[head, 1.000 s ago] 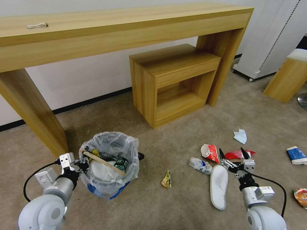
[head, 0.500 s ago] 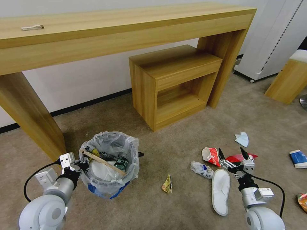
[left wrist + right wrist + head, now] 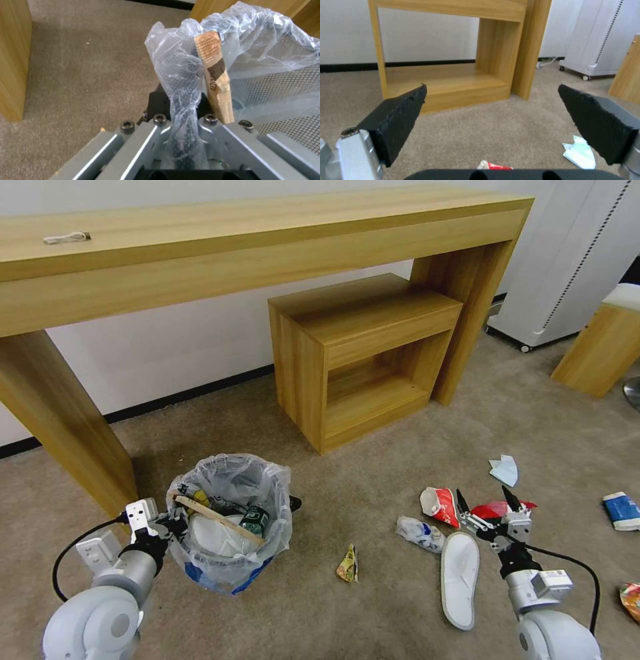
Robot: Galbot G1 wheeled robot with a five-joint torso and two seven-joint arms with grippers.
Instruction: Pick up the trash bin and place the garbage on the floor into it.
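While the left gripper [image 3: 175, 524] clamps the bin [image 3: 230, 523] by its near-left rim, bag pinched in, the right gripper [image 3: 487, 504] hangs open over a slipper [image 3: 459, 579] on the right floor: soft, light, probably best pinched at its edge

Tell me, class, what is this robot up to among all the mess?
The robot is tidying litter into a wire-mesh trash bin. Its left hand is clamped on the bin's rim and plastic liner, beside the desk leg. A white slipper, a folded strip of brown paper packaging and a can already lie inside. The right hand hangs open above the second slipper, a red wrapper and a crushed bottle on the carpet.
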